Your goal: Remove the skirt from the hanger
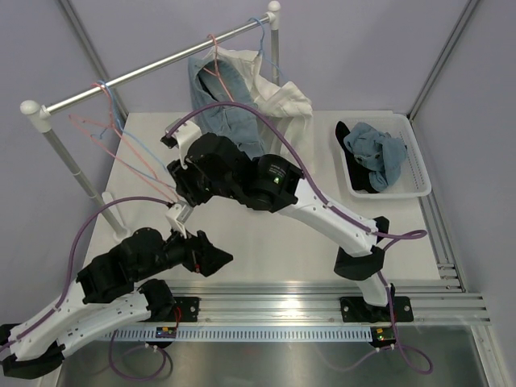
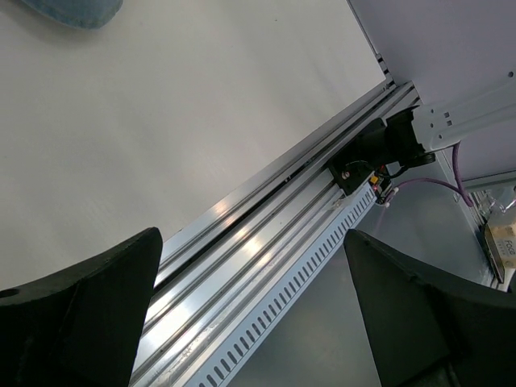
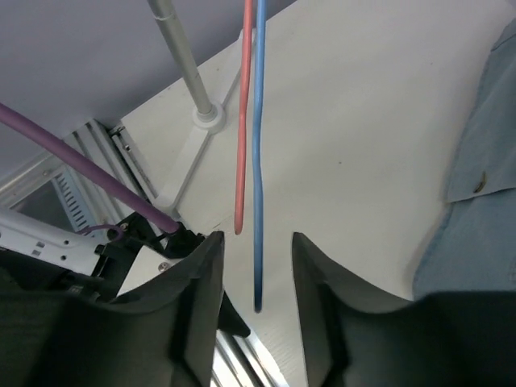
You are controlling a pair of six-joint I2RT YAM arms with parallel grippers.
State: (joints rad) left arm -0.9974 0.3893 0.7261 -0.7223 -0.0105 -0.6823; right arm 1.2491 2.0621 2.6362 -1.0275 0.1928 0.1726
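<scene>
The pink wire hanger [image 1: 129,161] hangs bare at the left end of the rail, beside a light-blue hanger [image 1: 137,145]. The black skirt [image 1: 360,176] lies in the white basket [image 1: 419,165], partly under blue denim. My right gripper [image 1: 176,179] is open at the lower ends of these hangers. In the right wrist view, the blue wire [image 3: 259,145] hangs between the open fingers of the right gripper [image 3: 256,242]. The pink wire [image 3: 242,121] ends just above the left finger. My left gripper [image 1: 224,260] [image 2: 254,242] is open and empty over the front rail.
A blue denim garment [image 1: 234,113] and a white shirt [image 1: 278,95] hang on the rail's right part; the denim shows in the right wrist view [image 3: 484,201]. The rack's left post [image 3: 181,56] stands close by. A metal track [image 2: 266,234] runs along the table's near edge.
</scene>
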